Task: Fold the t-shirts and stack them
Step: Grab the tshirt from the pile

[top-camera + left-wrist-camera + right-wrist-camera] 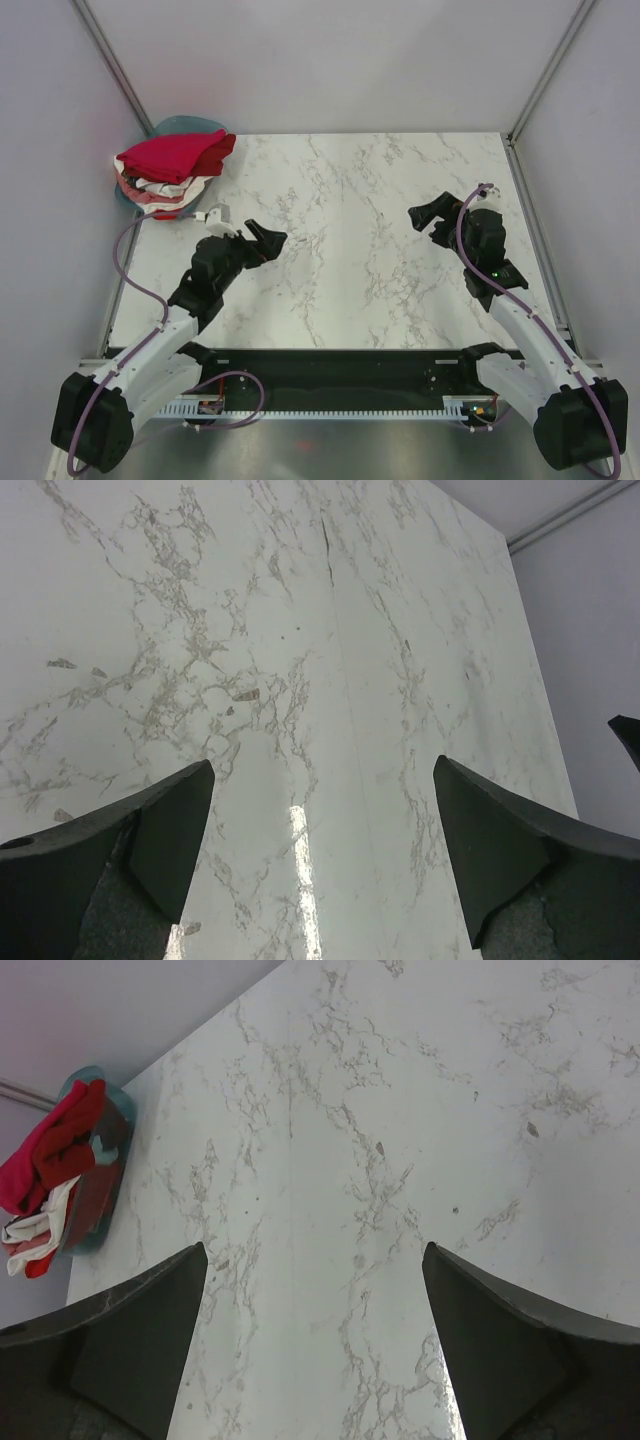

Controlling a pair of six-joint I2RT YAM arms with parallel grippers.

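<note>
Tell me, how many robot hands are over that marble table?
2. The left hand hovers left of centre, nearer the shirt pile; the right hand is opposite, toward the right edge. Both are open and empty.

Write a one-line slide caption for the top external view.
Left gripper and right gripper open above the marble table; t-shirts heaped unfolded in the teal basin at the far-left corner.

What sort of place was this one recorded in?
Probably a lab test cell: a marble-look table boxed in by plain white walls, a left arm and right arm bolted at its near edge, and t-shirts heaped in a basin at the far left corner.
</note>
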